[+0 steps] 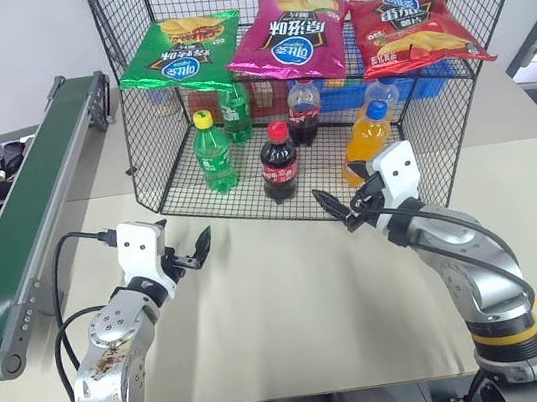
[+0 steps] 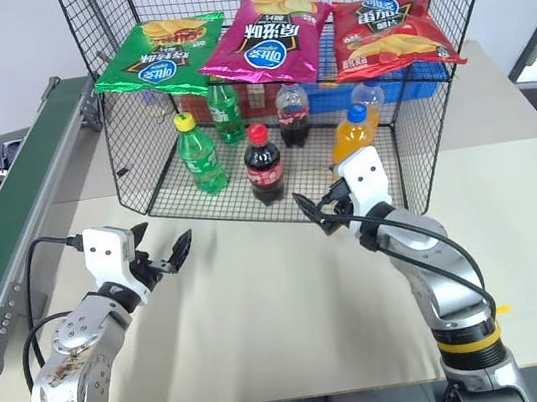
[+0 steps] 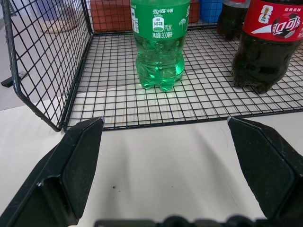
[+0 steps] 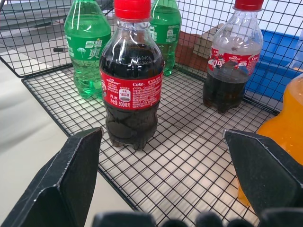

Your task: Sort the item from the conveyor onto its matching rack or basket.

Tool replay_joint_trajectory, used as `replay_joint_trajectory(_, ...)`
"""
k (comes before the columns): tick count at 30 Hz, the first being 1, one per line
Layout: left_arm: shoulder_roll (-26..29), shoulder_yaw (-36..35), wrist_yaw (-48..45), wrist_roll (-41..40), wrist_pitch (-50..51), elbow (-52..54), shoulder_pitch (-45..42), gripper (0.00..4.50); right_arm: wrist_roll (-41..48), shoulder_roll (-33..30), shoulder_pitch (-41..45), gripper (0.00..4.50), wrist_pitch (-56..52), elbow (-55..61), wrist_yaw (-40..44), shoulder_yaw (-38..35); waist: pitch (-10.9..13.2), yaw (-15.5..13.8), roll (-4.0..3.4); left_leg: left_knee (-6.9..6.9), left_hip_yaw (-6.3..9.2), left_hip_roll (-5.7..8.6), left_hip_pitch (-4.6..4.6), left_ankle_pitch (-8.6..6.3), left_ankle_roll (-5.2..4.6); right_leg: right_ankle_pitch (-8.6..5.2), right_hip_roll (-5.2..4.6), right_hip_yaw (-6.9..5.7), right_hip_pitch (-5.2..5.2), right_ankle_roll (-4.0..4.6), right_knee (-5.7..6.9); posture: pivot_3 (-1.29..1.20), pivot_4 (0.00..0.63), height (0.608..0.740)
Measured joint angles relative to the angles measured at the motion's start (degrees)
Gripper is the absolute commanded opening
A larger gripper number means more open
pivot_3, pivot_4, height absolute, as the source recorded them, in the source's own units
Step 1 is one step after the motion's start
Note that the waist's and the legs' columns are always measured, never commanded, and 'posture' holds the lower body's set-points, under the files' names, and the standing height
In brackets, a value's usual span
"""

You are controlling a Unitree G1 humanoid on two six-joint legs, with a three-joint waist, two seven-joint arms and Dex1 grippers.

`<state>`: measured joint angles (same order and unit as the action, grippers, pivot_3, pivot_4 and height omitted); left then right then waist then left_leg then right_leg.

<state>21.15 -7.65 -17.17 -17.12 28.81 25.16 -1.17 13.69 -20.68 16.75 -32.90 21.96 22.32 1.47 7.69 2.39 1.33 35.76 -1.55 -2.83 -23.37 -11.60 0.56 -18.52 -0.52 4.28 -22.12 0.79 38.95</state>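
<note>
The item, a small cola bottle (image 1: 279, 164) with a red cap and red label, stands upright on the mesh floor of the black wire rack (image 1: 140, 129), near its open front edge. It also appears in the right wrist view (image 4: 131, 90). A second cola bottle (image 1: 304, 113) stands deeper inside. My right gripper (image 1: 344, 200) hovers just in front of the rack, open and empty, to the right of the item. My left gripper (image 1: 185, 236) is open and empty over the table, left of the item. The green conveyor (image 1: 28, 217) runs along the left with nothing on its visible belt.
Three chip bags (image 1: 289, 36) lie on the rack's upper shelf. Two green soda bottles (image 1: 214, 153) and an orange soda bottle (image 1: 368, 136) stand on its floor. A blue crate (image 1: 403, 88) sits behind. The beige table (image 1: 293, 298) spreads between my arms.
</note>
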Motion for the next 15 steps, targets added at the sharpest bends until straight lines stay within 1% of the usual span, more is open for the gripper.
replay_joint_trajectory(2, 0.0, -0.1, -0.1, -0.1, 0.0, 0.1, 0.1, 4.45, 0.0, 0.0, 0.0, 4.50, 0.0, 0.0, 0.0, 0.0, 0.0, 0.0, 0.00, 0.00, 0.00, 0.00, 0.00, 0.00, 0.00, 0.00, 0.00, 0.00, 0.00, 0.00, 0.00, 0.00, 0.150, 0.740)
replay_joint_trajectory(5, -0.2, -1.9, -0.9, -2.7, 0.0, 3.7, 2.4, 4.45, -0.1, 0.6, -0.9, 4.50, 0.2, 0.1, 0.1, 0.5, 0.0, 0.1, 0.00, -0.01, 0.00, -0.03, 0.00, -0.01, -0.01, 0.00, 0.00, 0.01, -0.01, 0.00, 0.00, 0.00, 0.150, 0.740)
replay_joint_trajectory(7, -0.2, -3.0, -1.1, -3.5, 0.0, 4.6, 2.5, 4.45, -0.2, 1.2, -1.3, 4.50, 0.4, 0.1, 0.1, 1.5, 0.0, 0.0, 0.00, 0.00, 0.00, -0.02, 0.02, -0.01, -0.01, 0.00, 0.00, 0.02, 0.00, 0.00, 0.00, 0.00, 0.150, 0.740)
replay_joint_trajectory(15, 0.5, -5.5, -1.9, -5.7, 0.1, 4.7, 2.7, 4.45, -1.2, 2.0, -1.3, 4.50, 0.5, 0.6, -0.1, 2.6, 0.0, 0.1, 0.00, 0.00, 0.00, -0.01, 0.01, -0.01, -0.01, 0.00, 0.00, 0.01, 0.01, -0.01, -0.01, 0.00, 0.150, 0.740)
